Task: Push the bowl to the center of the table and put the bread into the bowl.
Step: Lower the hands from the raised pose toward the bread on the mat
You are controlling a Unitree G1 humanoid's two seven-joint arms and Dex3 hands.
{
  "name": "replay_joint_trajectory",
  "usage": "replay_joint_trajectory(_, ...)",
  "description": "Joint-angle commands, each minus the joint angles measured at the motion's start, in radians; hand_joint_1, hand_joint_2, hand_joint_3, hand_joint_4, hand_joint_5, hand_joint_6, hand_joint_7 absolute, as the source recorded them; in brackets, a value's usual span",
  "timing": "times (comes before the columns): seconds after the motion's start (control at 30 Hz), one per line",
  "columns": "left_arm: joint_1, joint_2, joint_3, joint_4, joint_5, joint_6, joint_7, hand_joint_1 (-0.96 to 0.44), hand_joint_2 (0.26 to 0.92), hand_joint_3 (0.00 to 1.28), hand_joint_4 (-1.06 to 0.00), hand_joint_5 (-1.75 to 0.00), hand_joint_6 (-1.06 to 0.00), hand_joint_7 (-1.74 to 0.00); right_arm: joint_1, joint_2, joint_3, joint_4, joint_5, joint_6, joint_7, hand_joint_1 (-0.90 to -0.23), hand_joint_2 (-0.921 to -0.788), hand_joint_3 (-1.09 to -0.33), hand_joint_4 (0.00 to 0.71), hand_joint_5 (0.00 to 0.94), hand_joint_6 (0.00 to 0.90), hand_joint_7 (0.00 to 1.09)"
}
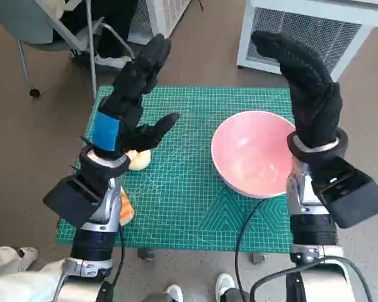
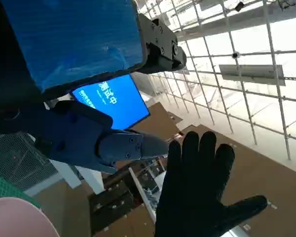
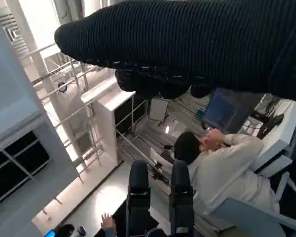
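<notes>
A pink bowl [image 1: 251, 153] stands right of the middle of the green cutting mat [image 1: 176, 189], and its rim [image 2: 15, 217] shows in a corner of the left wrist view. The bread [image 1: 139, 159], a pale roll, lies at the mat's left side, partly hidden behind my left forearm. My left hand [image 1: 135, 85] is raised high above the mat's left part, fingers spread and holding nothing. My gloved right hand [image 1: 305, 78] is raised above the bowl's far right rim, fingers straight, also holding nothing; its spread fingers [image 2: 200, 197] show in the left wrist view.
An orange object [image 1: 126, 209] lies on the mat by my left forearm. A white grilled unit [image 1: 315, 34] stands beyond the table's far right, a chair [image 1: 44, 28] beyond the far left. A seated person [image 3: 222, 168] shows in the right wrist view.
</notes>
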Motion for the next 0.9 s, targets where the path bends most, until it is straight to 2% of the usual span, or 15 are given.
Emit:
replay_joint_trajectory(0.03, 0.002, 0.007, 0.004, -0.004, 0.002, -0.004, 0.0, -0.48, 0.921, 0.27, -0.26, 0.0, -0.34, -0.07, 0.024, 0.009, 0.004, 0.021, -0.002, -0.004, 0.002, -0.559, -0.921, -0.802, 0.254, 0.044, -0.001, 0.6)
replay_joint_trajectory(0.3, -0.002, 0.009, 0.003, 0.002, -0.004, -0.005, -0.007, -0.48, 0.921, 0.27, -0.26, 0.0, -0.34, -0.06, 0.029, 0.004, 0.001, 0.041, -0.002, -0.019, 0.007, -0.551, -0.921, -0.801, 0.257, 0.043, -0.001, 0.6)
replay_joint_trajectory(0.5, -0.001, 0.008, 0.007, 0.006, -0.015, -0.008, -0.014, -0.48, 0.921, 0.27, -0.26, 0.0, -0.33, -0.06, 0.055, -0.014, -0.005, 0.029, 0.001, -0.025, 0.011, -0.539, -0.921, -0.82, 0.252, 0.04, -0.001, 0.59)
replay_joint_trajectory(0.77, 0.006, 0.015, 0.02, 0.007, -0.033, -0.012, -0.027, -0.45, 0.921, 0.26, -0.25, 0.0, -0.31, -0.05, 0.106, -0.078, -0.055, 0.021, 0.056, -0.006, 0.039, -0.517, -0.921, -0.892, 0.225, 0.036, -0.001, 0.56)
replay_joint_trajectory(0.9, 0.012, 0.021, 0.027, 0.009, -0.054, -0.009, -0.045, -0.43, 0.921, 0.26, -0.24, 0.0, -0.3, -0.04, 0.139, -0.105, -0.105, 0.064, 0.083, -0.003, 0.028, -0.513, -0.921, -0.885, 0.217, 0.037, -0.001, 0.54)
